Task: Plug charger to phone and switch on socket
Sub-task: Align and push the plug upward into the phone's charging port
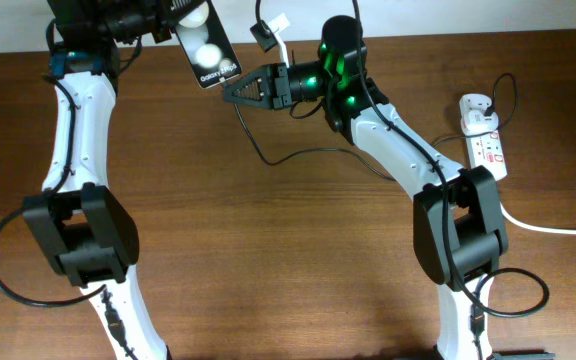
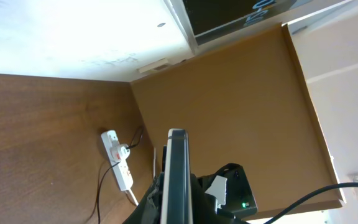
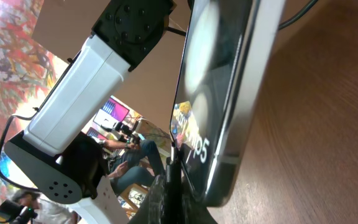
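Phone, held above the table at 11 o'clock, sits pinched in our left gripper. Our right gripper has its jaws pressed onto the charger tip at the phone's lower end. We see the cable trail to the socket at 3 o'clock.
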Motion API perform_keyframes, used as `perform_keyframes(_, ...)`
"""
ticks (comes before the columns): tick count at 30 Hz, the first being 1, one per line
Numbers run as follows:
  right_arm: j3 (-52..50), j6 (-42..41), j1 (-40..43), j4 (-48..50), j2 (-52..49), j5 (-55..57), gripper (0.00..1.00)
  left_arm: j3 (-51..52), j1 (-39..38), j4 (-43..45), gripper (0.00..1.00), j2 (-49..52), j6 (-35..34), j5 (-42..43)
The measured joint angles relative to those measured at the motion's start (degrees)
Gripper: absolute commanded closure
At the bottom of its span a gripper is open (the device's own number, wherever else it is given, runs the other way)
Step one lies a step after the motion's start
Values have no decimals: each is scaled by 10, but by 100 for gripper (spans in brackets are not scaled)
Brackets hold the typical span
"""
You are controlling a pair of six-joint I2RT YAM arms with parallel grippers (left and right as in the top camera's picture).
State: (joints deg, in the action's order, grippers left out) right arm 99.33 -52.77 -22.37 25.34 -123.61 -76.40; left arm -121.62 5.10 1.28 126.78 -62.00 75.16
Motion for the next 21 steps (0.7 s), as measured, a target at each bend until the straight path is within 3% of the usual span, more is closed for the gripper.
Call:
perform_keyframes(7, 0, -3, 0, 0, 0, 3, 96, 0, 3, -1, 100, 2, -18, -21)
perform_keyframes(13, 0, -50, 0, 5, 0, 49, 96, 0, 22, 42, 100, 2, -63, -44)
perform_keyframes(21, 0, -90, 0, 22, 0, 55, 96, 0, 21, 42, 100, 2, -66, -47)
